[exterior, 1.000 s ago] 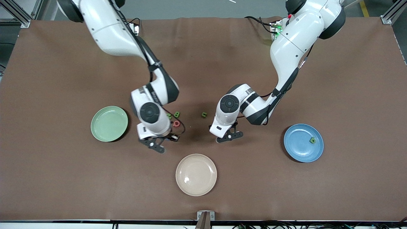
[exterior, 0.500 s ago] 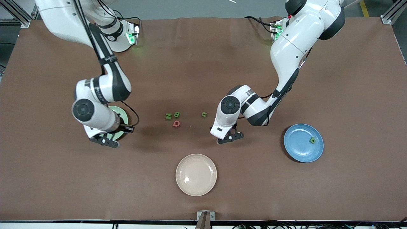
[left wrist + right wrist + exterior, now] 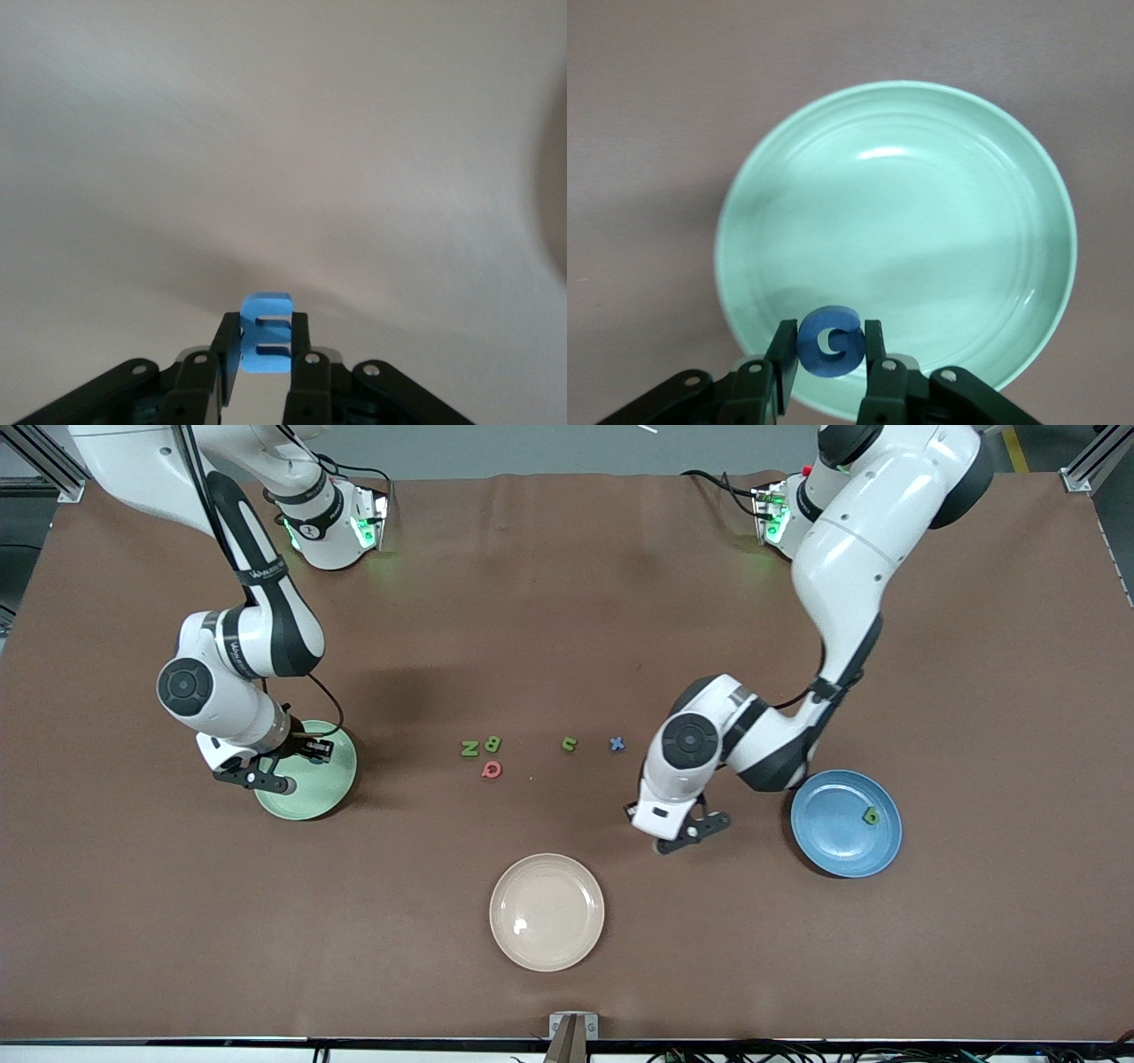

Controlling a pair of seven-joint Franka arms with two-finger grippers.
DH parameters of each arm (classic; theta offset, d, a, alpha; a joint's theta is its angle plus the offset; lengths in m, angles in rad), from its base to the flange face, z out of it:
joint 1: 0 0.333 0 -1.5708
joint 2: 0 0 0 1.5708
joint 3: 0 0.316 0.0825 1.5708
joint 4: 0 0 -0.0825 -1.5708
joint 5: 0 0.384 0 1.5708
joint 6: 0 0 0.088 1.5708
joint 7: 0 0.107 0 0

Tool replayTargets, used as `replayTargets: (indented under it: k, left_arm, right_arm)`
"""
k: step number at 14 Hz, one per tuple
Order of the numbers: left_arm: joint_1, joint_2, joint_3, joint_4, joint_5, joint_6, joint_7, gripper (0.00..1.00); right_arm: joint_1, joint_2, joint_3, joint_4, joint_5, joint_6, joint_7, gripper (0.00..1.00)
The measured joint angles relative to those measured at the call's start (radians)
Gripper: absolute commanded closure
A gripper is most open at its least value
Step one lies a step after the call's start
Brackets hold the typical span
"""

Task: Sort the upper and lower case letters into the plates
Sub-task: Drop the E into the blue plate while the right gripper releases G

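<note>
A blue letter G (image 3: 829, 342) was held pinched between the closed fingers of the right gripper (image 3: 829, 354), hanging over the rim of the pale green plate (image 3: 939, 221), which was otherwise bare and lay toward the right arm's end of the bench (image 3: 567, 602). A light blue letter m (image 3: 266, 345) was clamped between the shut fingers of the left gripper (image 3: 264, 359), over bare bench beside the blue plate (image 3: 833, 833). One small green letter (image 3: 872, 816) lay in the blue plate. Between the two plates, a green N (image 3: 469, 748), a green B (image 3: 493, 743), a red Q (image 3: 492, 769), a green n (image 3: 569, 743) and a blue x (image 3: 617, 743) lay loose on the bench. The cream-beige plate (image 3: 547, 948) was seen nearer the front camera.
</note>
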Motion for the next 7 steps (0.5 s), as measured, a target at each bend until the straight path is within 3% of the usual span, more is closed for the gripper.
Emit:
replayTargets:
  k: [1,2,3,4,7]
  left_arm:
    - [0.026,-0.032,-0.003,0.000,0.000,-0.029,0.002,0.95]
    - [0.051,-0.062,-0.003,-0.004,0.000,-0.054,0.003,0.94]
    - [0.083,-0.088,-0.003,-0.020,0.000,-0.071,0.009,0.94]
    - [0.125,-0.109,-0.002,-0.046,0.000,-0.077,0.036,0.94]
    - [0.262,-0.126,-0.004,-0.112,0.000,-0.075,0.153,0.93]
  right_arm:
    - [-0.019,0.001,0.000,-0.028,0.000,0.038,-0.026,0.92]
    - [-0.037,0.001,0.000,-0.051,0.000,0.069,-0.046,0.70]
    - [-0.049,0.003,0.000,-0.068,0.000,0.087,-0.060,0.19]
    - [-0.053,0.006,0.000,-0.077,0.000,0.095,-0.063,0.00]
    - [-0.051,0.009,0.012,-0.075,0.000,0.100,-0.062,0.00]
